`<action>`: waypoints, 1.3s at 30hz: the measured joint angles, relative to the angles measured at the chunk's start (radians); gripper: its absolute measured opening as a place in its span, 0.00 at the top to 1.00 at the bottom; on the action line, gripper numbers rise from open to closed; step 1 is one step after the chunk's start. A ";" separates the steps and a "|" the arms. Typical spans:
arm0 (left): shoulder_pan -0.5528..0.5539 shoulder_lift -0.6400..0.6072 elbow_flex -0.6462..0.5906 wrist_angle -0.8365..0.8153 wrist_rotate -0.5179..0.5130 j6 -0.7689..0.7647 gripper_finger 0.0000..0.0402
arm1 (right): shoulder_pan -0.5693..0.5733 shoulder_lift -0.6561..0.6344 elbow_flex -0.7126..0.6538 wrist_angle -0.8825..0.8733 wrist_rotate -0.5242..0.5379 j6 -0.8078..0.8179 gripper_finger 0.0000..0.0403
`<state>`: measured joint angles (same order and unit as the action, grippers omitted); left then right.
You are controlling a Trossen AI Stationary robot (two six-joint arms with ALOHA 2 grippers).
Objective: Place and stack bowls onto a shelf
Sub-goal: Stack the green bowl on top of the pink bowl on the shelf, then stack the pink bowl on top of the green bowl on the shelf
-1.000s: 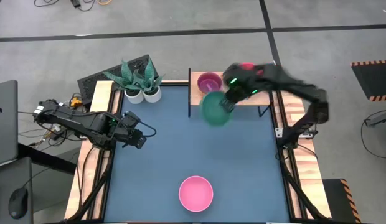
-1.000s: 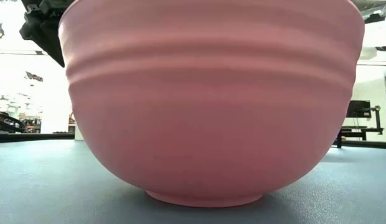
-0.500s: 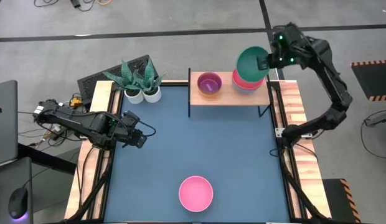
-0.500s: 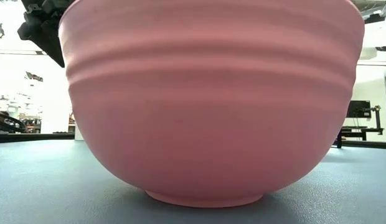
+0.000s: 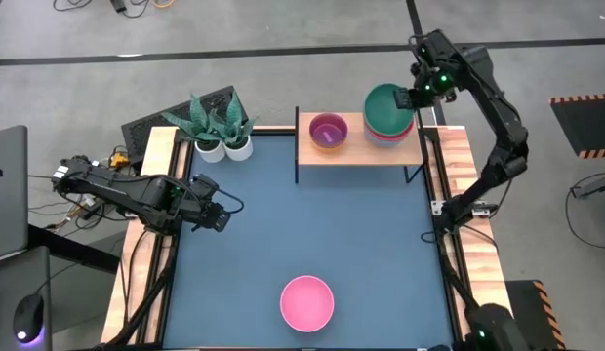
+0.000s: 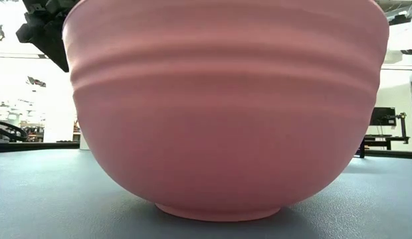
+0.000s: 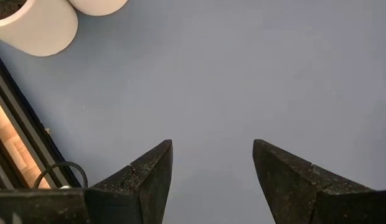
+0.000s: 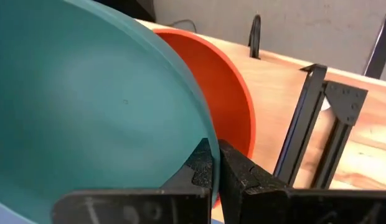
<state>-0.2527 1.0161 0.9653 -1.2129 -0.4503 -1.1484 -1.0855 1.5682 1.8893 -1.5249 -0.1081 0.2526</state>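
Right end effector [image 5: 412, 98] pinches green bowl [image 5: 387, 107], mouth up, over red-pink bowl [image 5: 396, 134].

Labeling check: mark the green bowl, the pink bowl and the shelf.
green bowl [image 5: 388, 105], high view, on its inside.
pink bowl [image 5: 307, 302], high view, on its inside centre.
shelf [image 5: 353, 151], high view, on the bare board between the bowls.

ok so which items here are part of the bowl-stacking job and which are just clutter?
Job items:
- green bowl, held by the right claw at its rim, over the stack
- red-pink bowl under it
- purple bowl
- pink bowl, alone on the table
- shelf

Clutter:
- two white plant pots
- laptop beside the table
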 joint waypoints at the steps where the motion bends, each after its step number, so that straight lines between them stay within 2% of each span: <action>1: 0.000 0.000 0.000 0.000 0.000 0.000 0.48 | -0.006 0.007 0.000 -0.008 -0.001 0.000 0.93; 18: 0.000 0.000 0.000 0.000 -0.007 0.012 0.48 | -0.064 0.064 0.000 -0.046 -0.002 -0.101 0.86; 23: 0.000 0.000 0.000 0.000 -0.009 0.019 0.48 | -0.064 0.064 0.000 -0.045 -0.002 -0.109 0.78; 32: 0.000 0.000 0.000 0.000 -0.014 0.027 0.48 | -0.077 0.055 0.012 0.018 0.000 -0.116 0.56; 39: 0.000 0.000 0.000 0.000 -0.014 0.019 0.48 | -0.091 0.006 0.119 0.105 0.004 -0.048 0.52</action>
<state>-0.2525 1.0161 0.9653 -1.2129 -0.4647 -1.1294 -1.1770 1.5746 2.0078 -1.4200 -0.1046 0.2044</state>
